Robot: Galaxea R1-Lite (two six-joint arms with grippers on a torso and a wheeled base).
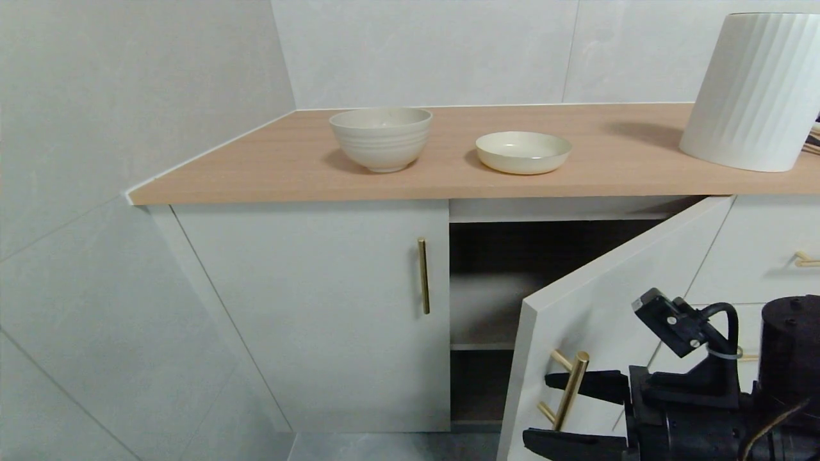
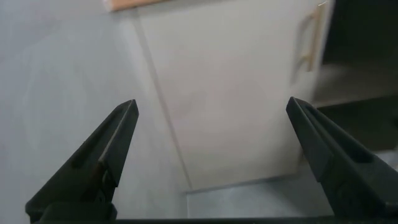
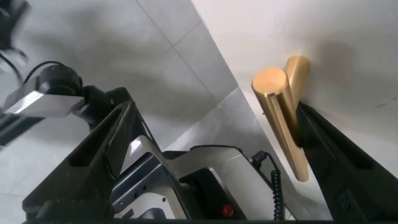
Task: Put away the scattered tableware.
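Observation:
On the wooden countertop (image 1: 288,166) stand a deep ribbed cream bowl (image 1: 382,137) and, to its right, a shallow cream dish (image 1: 523,152). Below them the right cabinet door (image 1: 608,282) is swung partly open, showing a dark interior with a shelf (image 1: 483,307). My right gripper (image 1: 564,413) is open, its fingers either side of that door's brass handle (image 1: 570,390). Up close, the handle (image 3: 280,118) lies beside one finger (image 3: 336,162), with a wide gap to the other. My left gripper (image 2: 211,143) is open and holds nothing, facing the closed left door (image 2: 236,93).
The closed left door (image 1: 320,307) has a vertical brass handle (image 1: 423,275). A tall white ribbed container (image 1: 756,89) stands at the counter's right end. Drawers with brass pulls (image 1: 806,259) lie right of the open door. Tiled wall bounds the left side.

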